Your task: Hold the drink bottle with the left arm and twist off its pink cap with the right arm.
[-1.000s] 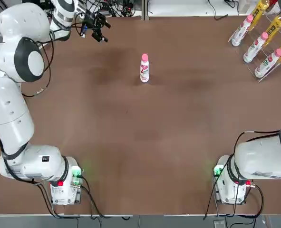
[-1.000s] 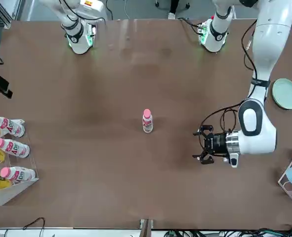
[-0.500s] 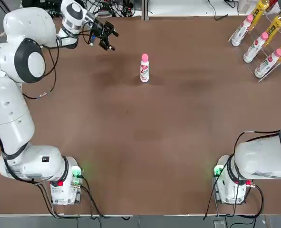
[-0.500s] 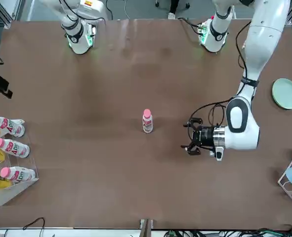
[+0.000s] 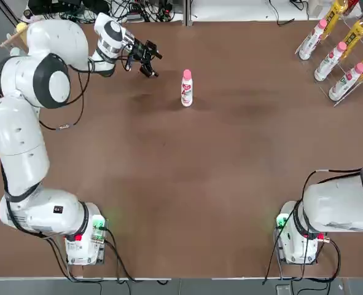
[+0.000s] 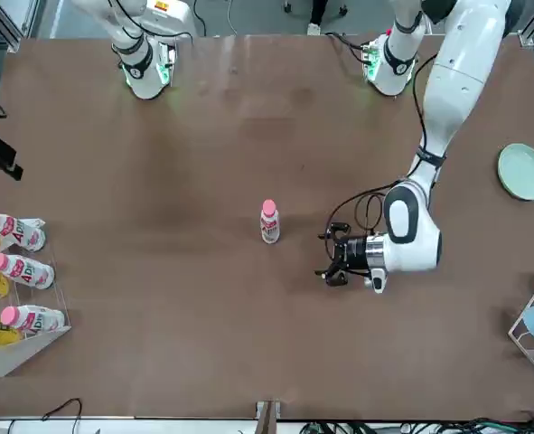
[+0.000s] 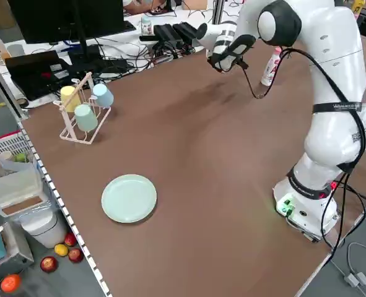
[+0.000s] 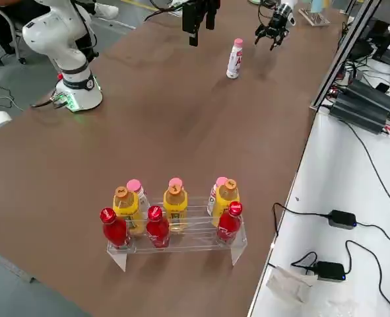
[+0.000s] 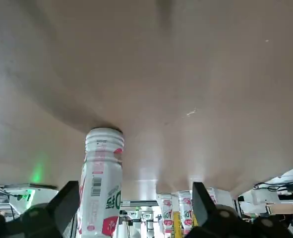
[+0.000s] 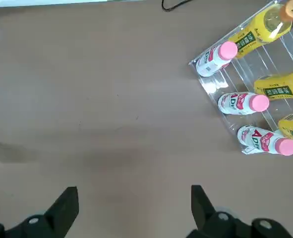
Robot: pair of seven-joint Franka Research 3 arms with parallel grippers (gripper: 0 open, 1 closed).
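The drink bottle (image 5: 186,90) stands upright toward the far side of the table, its pink cap (image 5: 186,74) screwed on; the bottle (image 6: 269,226) and its cap (image 6: 268,207) show in the front view too. My left gripper (image 5: 152,64) is open and low, a short way to the bottle's left, pointing at it. In the left wrist view the bottle (image 9: 100,188) lies just ahead, nearer one finger (image 9: 67,203), with its cap out of view. My right gripper (image 10: 133,198) is open, high above the table, holding nothing.
A clear rack (image 5: 347,80) of pink-capped and yellow bottles stands at the far right corner, with red bottles in the same rack (image 8: 175,221) in the right side view. A green plate (image 6: 523,172) and a cup rack (image 7: 82,106) sit on the left side.
My left gripper has swung from the far left corner rightward toward the bottle, closing part of the gap. The bottle and the right arm have not moved.
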